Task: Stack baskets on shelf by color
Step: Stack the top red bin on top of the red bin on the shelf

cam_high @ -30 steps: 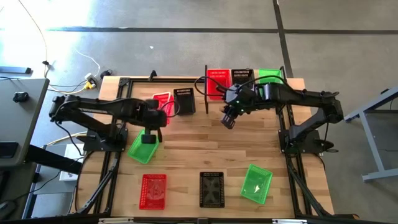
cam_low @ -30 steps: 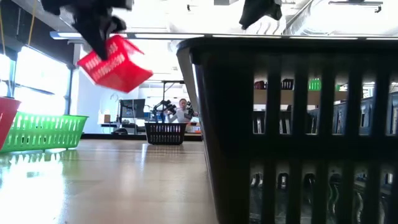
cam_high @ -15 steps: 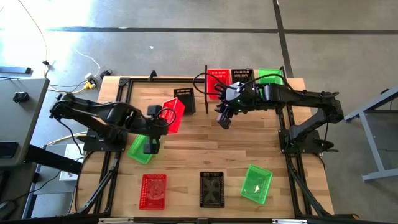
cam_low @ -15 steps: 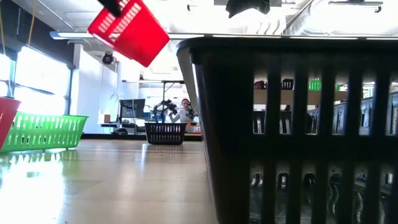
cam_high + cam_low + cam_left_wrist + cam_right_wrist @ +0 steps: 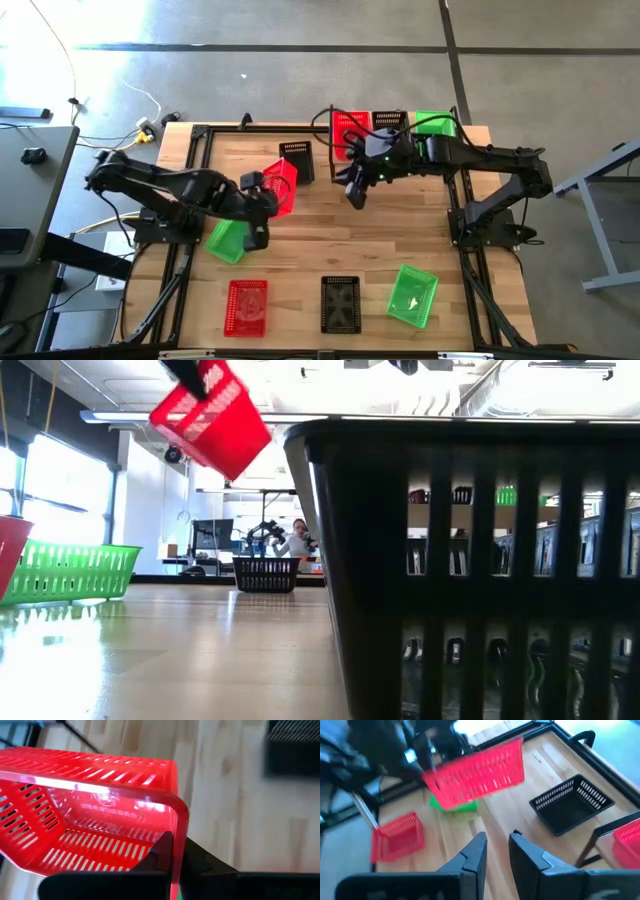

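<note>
A red basket (image 5: 279, 184) hangs tilted above the table's left middle, with my left gripper (image 5: 264, 190) shut on it; the low view shows the red basket (image 5: 212, 418) high above the wood. My right gripper (image 5: 355, 192) hovers open over the table's far middle, right of that basket, with nothing between its fingers (image 5: 479, 851). The shelf (image 5: 392, 140) stands at the far right and bears a red basket (image 5: 350, 127), a black basket (image 5: 388, 122) and a green basket (image 5: 434, 122) side by side. My left gripper pinches one wall of the red basket just below the rim, near a corner (image 5: 176, 827). One finger (image 5: 159, 851) is inside the basket and the other outside. The basket is lifted clear of the table and tilted, its open side turned toward the gripper.
A black basket (image 5: 296, 160) sits on the table at the far middle. A green basket (image 5: 226, 240) lies under my left arm. Along the near edge stand a red basket (image 5: 246, 305), a black basket (image 5: 340, 303) and a green basket (image 5: 412, 295).
My left gripper has carried the red basket up and toward the table's right, rolling its wrist, so the basket now hangs higher and more tilted. My right gripper has tipped upward, risen a little and shifted slightly toward the left.
</note>
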Robot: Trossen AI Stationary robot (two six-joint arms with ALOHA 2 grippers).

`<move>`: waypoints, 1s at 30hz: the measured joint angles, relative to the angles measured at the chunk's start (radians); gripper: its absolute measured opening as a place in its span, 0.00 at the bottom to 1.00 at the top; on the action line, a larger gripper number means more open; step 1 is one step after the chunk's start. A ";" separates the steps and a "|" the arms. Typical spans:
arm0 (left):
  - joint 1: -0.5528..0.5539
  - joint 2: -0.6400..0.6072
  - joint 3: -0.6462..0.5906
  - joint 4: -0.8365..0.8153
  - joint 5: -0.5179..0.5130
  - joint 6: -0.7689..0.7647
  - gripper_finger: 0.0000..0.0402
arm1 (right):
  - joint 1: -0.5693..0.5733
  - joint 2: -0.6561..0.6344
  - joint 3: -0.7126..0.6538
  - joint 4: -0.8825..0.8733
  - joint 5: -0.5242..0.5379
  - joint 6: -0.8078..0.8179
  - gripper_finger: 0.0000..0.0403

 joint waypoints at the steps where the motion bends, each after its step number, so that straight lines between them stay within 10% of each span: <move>1: -0.002 0.018 -0.001 -0.023 -0.010 0.007 0.00 | 0.000 0.000 0.000 0.006 0.000 0.024 0.17; 30: -0.026 0.219 0.022 -0.034 0.054 0.007 0.00 | 0.005 0.010 -0.004 -0.108 0.054 0.237 0.17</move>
